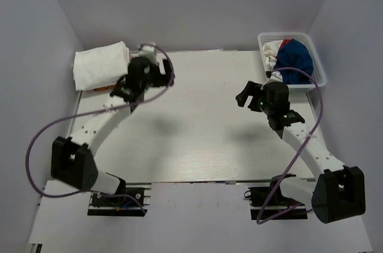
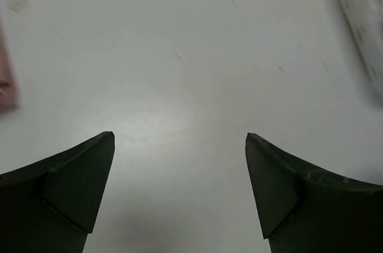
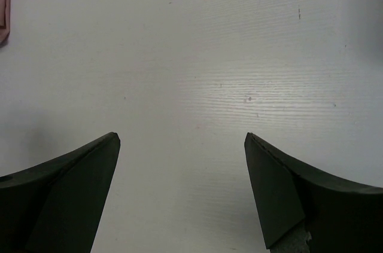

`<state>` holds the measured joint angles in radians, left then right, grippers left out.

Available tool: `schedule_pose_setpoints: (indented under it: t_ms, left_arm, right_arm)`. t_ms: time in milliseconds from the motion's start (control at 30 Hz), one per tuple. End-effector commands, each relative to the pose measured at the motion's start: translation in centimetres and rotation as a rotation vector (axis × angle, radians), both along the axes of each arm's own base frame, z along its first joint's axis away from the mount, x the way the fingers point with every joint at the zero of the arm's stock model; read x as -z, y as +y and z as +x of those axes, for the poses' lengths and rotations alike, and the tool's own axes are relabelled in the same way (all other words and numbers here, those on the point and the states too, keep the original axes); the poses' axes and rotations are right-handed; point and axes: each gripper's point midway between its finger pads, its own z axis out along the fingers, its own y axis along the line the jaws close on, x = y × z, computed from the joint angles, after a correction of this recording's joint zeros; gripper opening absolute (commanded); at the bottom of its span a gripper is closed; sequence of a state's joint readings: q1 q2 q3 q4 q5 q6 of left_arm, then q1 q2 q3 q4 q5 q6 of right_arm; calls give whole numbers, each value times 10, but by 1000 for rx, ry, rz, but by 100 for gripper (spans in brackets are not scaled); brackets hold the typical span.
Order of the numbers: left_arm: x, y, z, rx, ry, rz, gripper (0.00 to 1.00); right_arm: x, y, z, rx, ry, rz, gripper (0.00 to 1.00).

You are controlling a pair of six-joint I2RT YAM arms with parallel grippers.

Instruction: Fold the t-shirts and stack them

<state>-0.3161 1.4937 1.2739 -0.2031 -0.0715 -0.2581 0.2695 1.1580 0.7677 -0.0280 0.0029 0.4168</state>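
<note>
White folded t-shirt [image 1: 99, 66]: far-left corner of table [image 1: 203, 133], near left gripper [image 2: 179, 139], whose jaws are wide and empty. Blue t-shirt [image 1: 294, 55]: heaped in white basket [image 1: 261, 45], far right. Right gripper [image 3: 182, 138]: wide, empty, above bare tabletop.

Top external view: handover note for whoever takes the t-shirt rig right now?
Left gripper: jaws open, empty, beside the folded white t-shirt at the far-left corner of the white table.
Right gripper: jaws open, empty, above bare table near the white plastic basket at far right.
Done: the white t-shirt is folded and placed.
Left: the crumpled blue t-shirt and the other garments in the basket need pulling out, folding and stacking.
</note>
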Motion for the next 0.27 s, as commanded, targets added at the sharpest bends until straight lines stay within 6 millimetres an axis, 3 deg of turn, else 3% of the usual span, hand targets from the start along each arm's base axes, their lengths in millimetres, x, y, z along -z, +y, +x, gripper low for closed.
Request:
schedule_pose_setpoints:
  t_ms: [0,33,67,100,133,233]
  left_arm:
    - [13,-13,-58,-42,-17,-129,100]
    - [22,-18,-74,-39,10,-141,100]
    - [22,-42,-91,34,13,-186,100]
    - [38,-48,-106,65,37,-197,100]
    - [39,-55,-120,84,50,-194,100]
    - [43,-41,-121,-25,72,-120,100]
  right_arm:
    - [-3,-2,-19,13,-17,57,90]
    - [-1,-3,-22,16,-20,61,90]
    - [11,-7,-32,24,-8,60,90]
    - [4,-12,-31,49,-52,57,90]
    - [2,-13,-34,43,-78,58,90]
    - [8,-12,-39,30,-68,53,90]
